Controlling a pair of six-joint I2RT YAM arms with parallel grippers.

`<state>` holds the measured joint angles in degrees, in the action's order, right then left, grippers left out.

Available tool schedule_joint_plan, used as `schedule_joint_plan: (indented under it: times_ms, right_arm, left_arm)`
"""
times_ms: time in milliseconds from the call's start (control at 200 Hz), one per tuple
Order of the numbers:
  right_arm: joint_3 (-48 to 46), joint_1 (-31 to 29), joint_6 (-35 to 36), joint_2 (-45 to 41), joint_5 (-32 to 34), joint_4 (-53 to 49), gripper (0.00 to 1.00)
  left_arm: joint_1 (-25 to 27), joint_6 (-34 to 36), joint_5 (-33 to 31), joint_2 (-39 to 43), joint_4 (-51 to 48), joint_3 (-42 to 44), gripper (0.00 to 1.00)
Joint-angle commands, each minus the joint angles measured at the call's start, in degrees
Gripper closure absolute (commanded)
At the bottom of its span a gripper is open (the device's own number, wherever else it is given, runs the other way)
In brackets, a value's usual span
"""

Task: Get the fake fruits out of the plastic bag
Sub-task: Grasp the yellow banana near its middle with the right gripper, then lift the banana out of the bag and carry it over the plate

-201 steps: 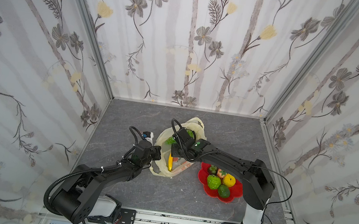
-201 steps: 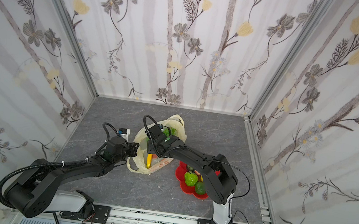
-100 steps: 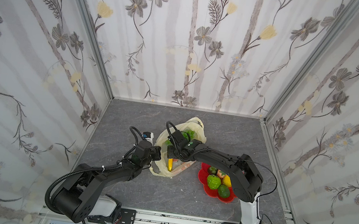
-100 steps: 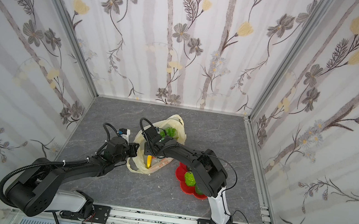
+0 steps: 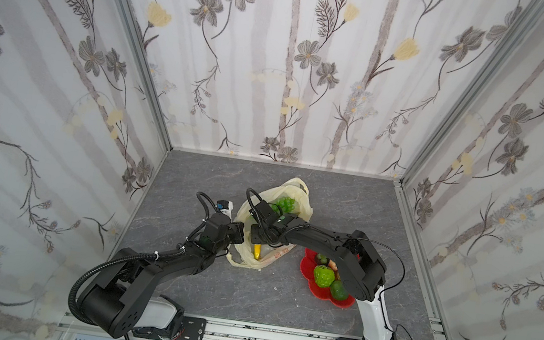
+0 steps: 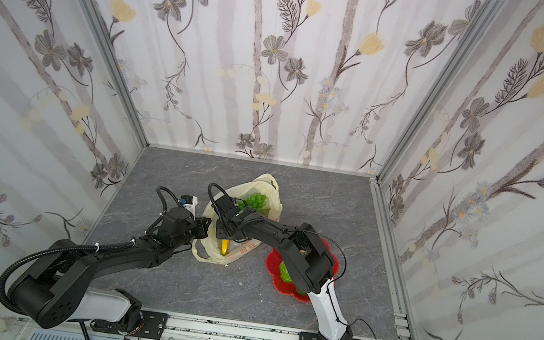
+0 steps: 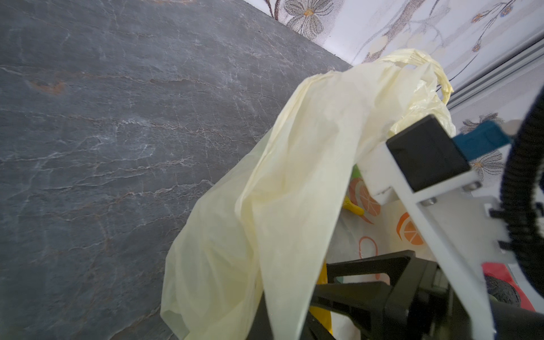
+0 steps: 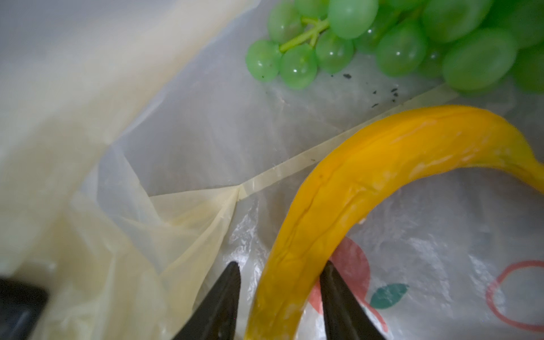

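Inside the plastic bag [image 5: 300, 191], which lies on the grey surface [image 5: 189, 181] beside the red plate [image 5: 308, 268], the right claw [image 8: 281, 266] straddles the banana [image 8: 368, 164] near one end. Its two black tips stand apart: one rests against the peel, and a sliver of gap shows at the other. The left claw [image 5: 238, 234] is pinched together on the bag's rim and props the mouth up. The grape bunch [image 8: 412, 44] lies just past the banana, also in the bag. A custard apple [image 5: 323, 275] and an avocado [image 5: 338, 290] sit on the plate.

The step in hand looks like the grasp on the banana. The next move calls for a square squeeze that catches no film, then a lift out through the mouth. The long fruit is likely to swing or snag.

From above, the right claw's tips are hidden under its own wrist, and only the banana's tip [image 5: 257, 251] shows. The right arm [image 5: 358, 262] covers part of the plate, so I cannot count the fruit there. Whether more fruit sits deeper in the bag I cannot tell. In the left wrist view the film buries the left claw's tips.
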<state>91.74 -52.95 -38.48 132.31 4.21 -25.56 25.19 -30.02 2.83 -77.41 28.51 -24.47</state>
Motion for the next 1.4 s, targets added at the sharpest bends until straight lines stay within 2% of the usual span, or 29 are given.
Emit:
schedule_joint_plan:
  times_ms: [0,305,769,1394]
  right_arm:
    - [0.9,-0.3,0.7,0.6,2.9,-0.3,0.59]
    - [0.9,-0.6,0.5,0.4,3.7,-1.0,0.72]
    - [0.2,-0.9,0.5,-3.7,3.1,-1.2,0.76]
    - [-8.0,-2.5,-0.3,-18.4,2.1,-1.6,0.79]
  left_arm:
    - [0.0,-0.3,-0.3,0.2,1.2,-0.2,1.00]
    - [0.0,-0.1,-0.4,0.6,1.2,-0.2,1.00]
    - [0.0,-0.1,-0.5,0.8,1.1,-0.1,1.00]
    - [0.0,-0.1,-0.5,0.6,1.1,-0.1,1.00]
